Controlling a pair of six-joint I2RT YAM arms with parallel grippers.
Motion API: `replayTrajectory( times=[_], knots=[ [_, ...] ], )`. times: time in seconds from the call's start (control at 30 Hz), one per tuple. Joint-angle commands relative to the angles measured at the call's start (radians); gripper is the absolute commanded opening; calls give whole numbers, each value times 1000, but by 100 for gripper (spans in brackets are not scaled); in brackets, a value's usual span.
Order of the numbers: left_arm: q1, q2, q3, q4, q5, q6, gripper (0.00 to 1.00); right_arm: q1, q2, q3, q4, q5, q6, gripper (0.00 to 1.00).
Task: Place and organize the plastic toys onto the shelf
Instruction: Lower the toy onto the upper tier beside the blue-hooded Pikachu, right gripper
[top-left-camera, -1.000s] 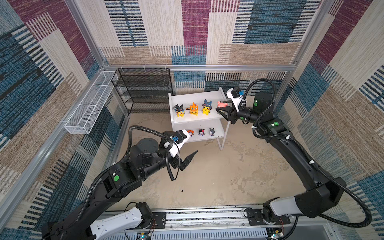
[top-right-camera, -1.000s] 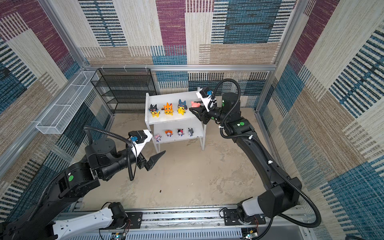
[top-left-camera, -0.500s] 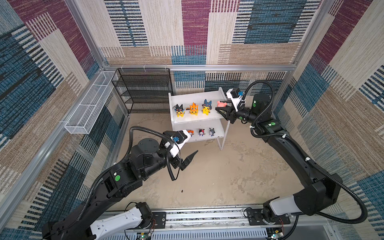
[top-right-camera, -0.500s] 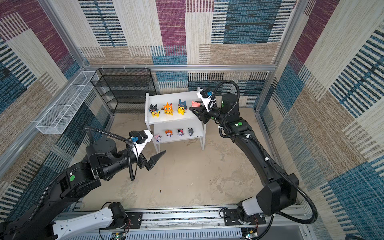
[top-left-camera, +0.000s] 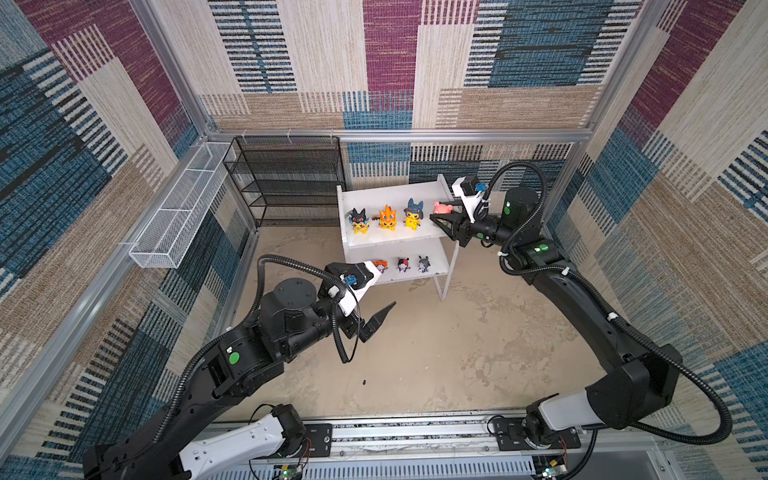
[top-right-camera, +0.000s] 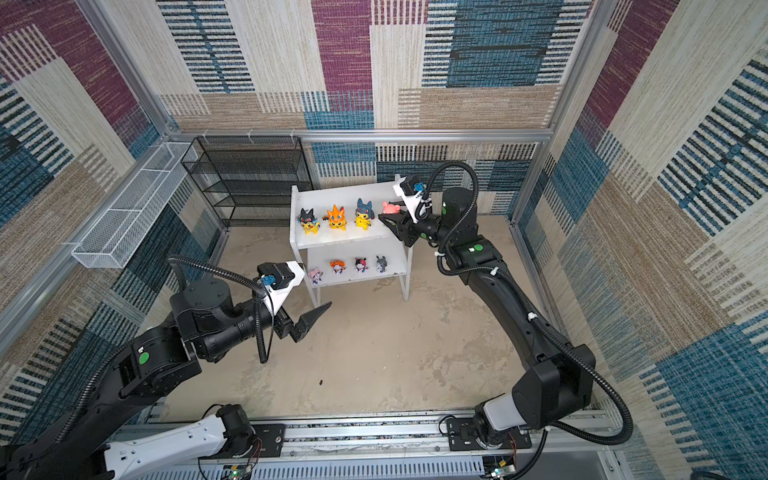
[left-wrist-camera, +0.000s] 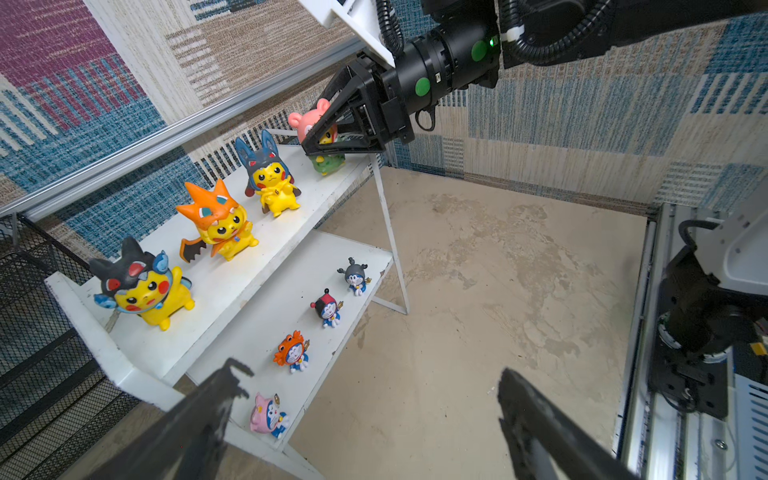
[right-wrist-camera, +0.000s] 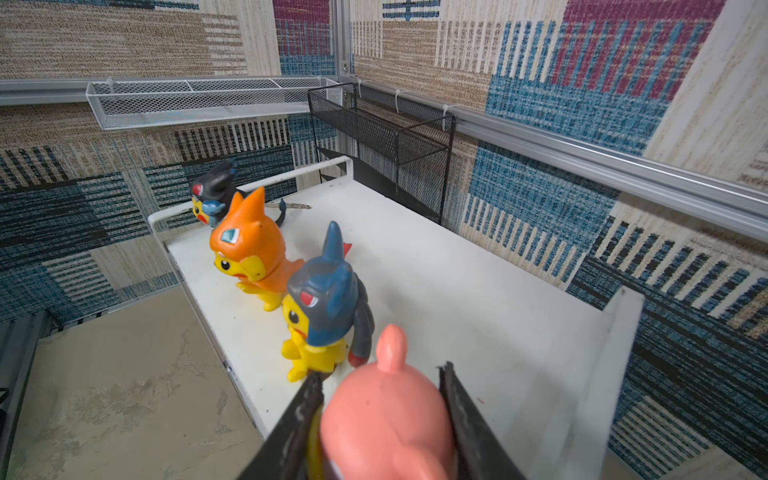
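Pink plastic shows between the jaws of the right gripper (right-wrist-camera: 380, 374). They are drawn in narrow on the round head of the pink-and-green figurine (left-wrist-camera: 305, 122), one jaw on each side of it. That gripper reaches in from the right end of the white shelf (top-left-camera: 382, 195). The toy is upright at the right end of the top board, with its green base down at board level. I cannot tell whether it actually rests there.

Along the front of the same board stand three more toys in a row. The blue-hooded figurine (top-left-camera: 412, 212) is just beside the held one, then comes the orange-hooded figurine (top-left-camera: 387, 217), then the black-hooded figurine (top-left-camera: 359, 220) at the left end. All three are yellow-bodied, upright, facing outward and apart from one another.

On the lower board four small ones make their own row. From left to right they are the tiny pink figurine (top-right-camera: 315, 275), the tiny orange figurine (top-right-camera: 337, 266), the tiny red-and-black figurine (top-right-camera: 360, 264) and the tiny grey figurine (top-right-camera: 380, 262), each standing clear of its neighbour.

The left gripper (left-wrist-camera: 370, 370) hangs over the stained beige surface (top-left-camera: 457, 353) in front of the shelf's left end, near the lower board. Its jaws are spread wide and empty. A black mesh rack (top-left-camera: 286, 178) stands behind the shelf to the left, and a white wire basket (top-left-camera: 174, 220) runs along the left wall.
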Motion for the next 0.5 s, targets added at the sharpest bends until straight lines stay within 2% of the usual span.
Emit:
replayTrajectory(
  times=[0.0,0.47],
  knots=[
    [0,-6,-4,36,-13,15,99,1,2,-2,39,12,5,39],
    [0,-8,-9,41,-12,19,99,1,-1,-3,27,26,-8,45]
  ],
)
